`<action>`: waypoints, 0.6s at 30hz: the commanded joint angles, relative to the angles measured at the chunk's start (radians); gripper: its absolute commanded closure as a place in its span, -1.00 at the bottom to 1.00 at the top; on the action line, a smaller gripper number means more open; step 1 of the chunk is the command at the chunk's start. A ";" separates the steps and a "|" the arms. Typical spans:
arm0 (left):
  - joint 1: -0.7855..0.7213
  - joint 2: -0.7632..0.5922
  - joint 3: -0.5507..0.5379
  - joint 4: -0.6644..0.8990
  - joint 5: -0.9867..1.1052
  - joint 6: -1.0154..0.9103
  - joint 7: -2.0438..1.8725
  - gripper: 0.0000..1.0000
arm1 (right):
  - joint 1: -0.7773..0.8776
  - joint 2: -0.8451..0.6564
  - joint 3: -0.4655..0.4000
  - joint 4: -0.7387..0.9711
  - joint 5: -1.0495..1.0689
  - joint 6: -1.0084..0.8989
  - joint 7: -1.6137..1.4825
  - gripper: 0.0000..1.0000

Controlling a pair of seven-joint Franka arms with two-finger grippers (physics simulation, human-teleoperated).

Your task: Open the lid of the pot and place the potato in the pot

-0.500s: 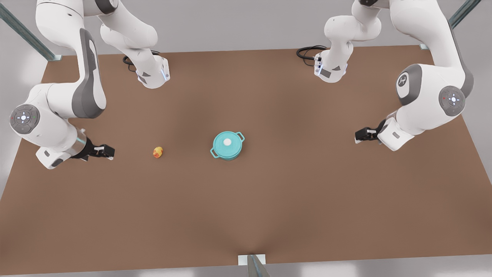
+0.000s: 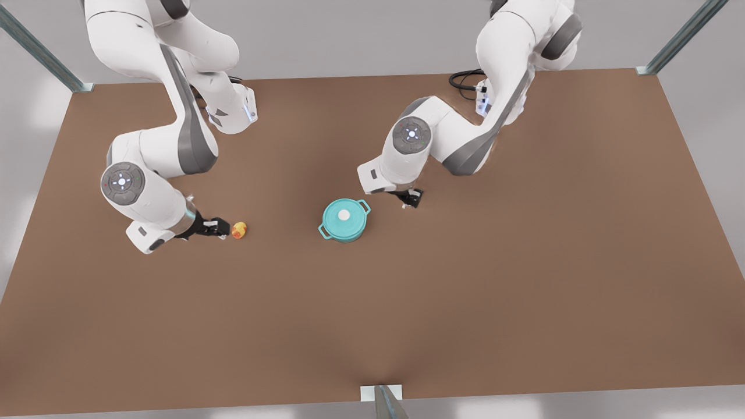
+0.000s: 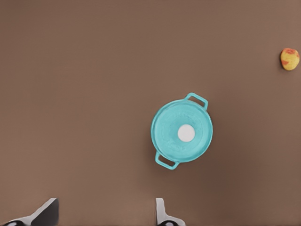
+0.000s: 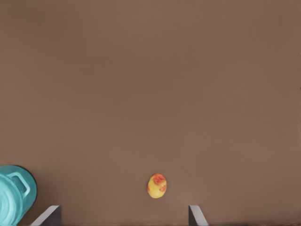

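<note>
The small yellow-orange potato point(image 2: 238, 230) lies on the brown tabletop point(image 2: 524, 279), the right claw point(image 2: 221, 227) spread just beside it. The flat teal pot lid point(image 2: 344, 215) covers the round teal pot point(image 2: 347, 233); the left claw point(image 2: 412, 199) hangs spread nearby.

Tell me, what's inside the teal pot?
That can't be seen. The pot lid sits on top of the pot and covers its inside. The potato is not in it; it lies on the table.
</note>
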 commanded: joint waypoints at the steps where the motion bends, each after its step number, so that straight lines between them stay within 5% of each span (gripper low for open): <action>1: -0.078 0.104 0.000 0.082 0.088 0.115 -0.744 -1.00 | 0.000 -0.069 -0.001 -0.158 0.022 0.193 0.289 -1.00; 4: -0.135 0.161 0.000 0.107 0.121 0.119 -0.867 -1.00 | 0.017 -0.124 0.005 -0.344 0.079 0.342 0.312 -1.00; 8: -0.166 0.216 0.000 0.084 0.121 0.257 -1.008 -1.00 | 0.037 -0.124 0.003 -0.391 0.059 0.373 0.320 -1.00; 18: -0.180 0.318 0.002 0.050 0.222 0.376 -0.947 -1.00 | 0.021 -0.059 0.026 -0.671 0.054 0.816 0.324 -1.00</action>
